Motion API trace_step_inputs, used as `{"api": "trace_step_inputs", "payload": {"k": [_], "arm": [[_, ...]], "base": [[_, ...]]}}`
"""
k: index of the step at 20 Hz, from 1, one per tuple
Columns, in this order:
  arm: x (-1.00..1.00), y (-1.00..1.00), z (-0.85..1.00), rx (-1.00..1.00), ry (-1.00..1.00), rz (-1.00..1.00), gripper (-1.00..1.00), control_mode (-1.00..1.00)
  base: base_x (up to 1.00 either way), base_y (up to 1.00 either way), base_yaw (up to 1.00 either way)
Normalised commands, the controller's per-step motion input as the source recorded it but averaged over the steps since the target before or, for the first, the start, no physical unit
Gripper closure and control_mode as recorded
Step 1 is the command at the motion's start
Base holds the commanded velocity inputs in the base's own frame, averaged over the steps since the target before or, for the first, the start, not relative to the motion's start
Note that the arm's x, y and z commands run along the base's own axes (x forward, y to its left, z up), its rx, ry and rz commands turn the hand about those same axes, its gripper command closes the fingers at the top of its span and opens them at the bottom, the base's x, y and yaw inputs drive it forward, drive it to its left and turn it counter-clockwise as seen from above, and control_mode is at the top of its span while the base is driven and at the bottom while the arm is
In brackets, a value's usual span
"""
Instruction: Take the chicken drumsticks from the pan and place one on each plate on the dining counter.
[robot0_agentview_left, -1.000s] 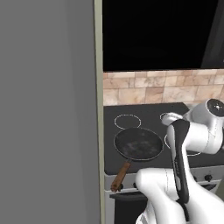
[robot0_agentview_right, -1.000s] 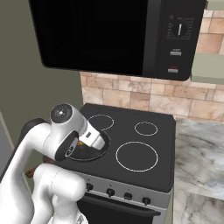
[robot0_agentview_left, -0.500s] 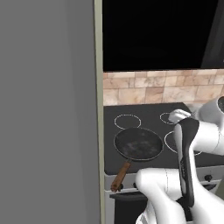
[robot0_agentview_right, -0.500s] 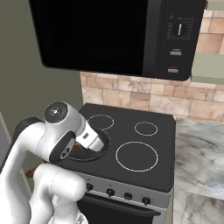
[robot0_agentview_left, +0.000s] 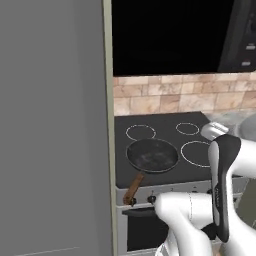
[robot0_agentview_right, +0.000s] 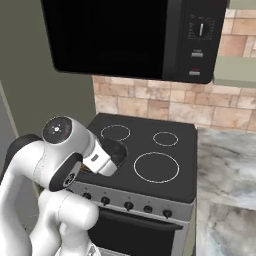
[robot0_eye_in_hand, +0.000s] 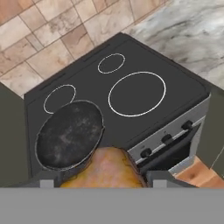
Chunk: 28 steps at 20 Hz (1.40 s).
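Observation:
A golden-brown chicken drumstick (robot0_eye_in_hand: 105, 168) sits between my gripper's (robot0_eye_in_hand: 103, 183) two dark fingertips (robot0_eye_in_hand: 48, 181), and the gripper is shut on it, above the stove's front edge. The round black pan (robot0_eye_in_hand: 69, 134) lies just beyond it on the front left burner, with nothing in it. The pan (robot0_agentview_left: 151, 155) has its brown wooden handle (robot0_agentview_left: 134, 187) sticking out over the stove front. In the right base view the hand (robot0_agentview_right: 99, 157) hangs over the pan (robot0_agentview_right: 119, 149), part of which my arm hides. The plates and the dining counter are out of view.
The black stove top (robot0_agentview_left: 165, 130) has white burner rings (robot0_eye_in_hand: 137, 94) and knobs (robot0_agentview_right: 126, 205) along its front. A black microwave (robot0_agentview_right: 135, 35) hangs above it. A tall grey cabinet (robot0_agentview_left: 50, 125) stands to the left, and a marble worktop (robot0_agentview_right: 227, 165) to the right.
My arm has shifted a little over the stove, with the drumstick still in the grip. The pan has not moved.

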Motion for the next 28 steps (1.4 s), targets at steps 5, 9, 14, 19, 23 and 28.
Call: {"api": "trace_step_inputs", "payload": {"k": [5, 9, 14, 19, 23, 28], "arm": [[0.00, 0.00, 0.00, 0.00, 0.00, 0.00, 1.00, 1.00], [0.00, 0.00, 0.00, 0.00, 0.00, 0.00, 1.00, 1.00], [0.00, 0.00, 0.00, 0.00, 0.00, 0.00, 1.00, 1.00], [0.00, 0.00, 0.00, 0.00, 0.00, 0.00, 1.00, 1.00], [0.00, 0.00, 0.00, 0.00, 0.00, 0.00, 1.00, 1.00], [0.00, 0.00, 0.00, 0.00, 0.00, 0.00, 1.00, 1.00]], "base": [[-0.63, -0.02, -0.26], [-0.69, 0.00, -0.43], [-0.84, 0.00, -0.51], [-0.94, 0.12, -0.49], [-1.00, 0.25, -0.46], [-1.00, 0.46, -0.43]]}}
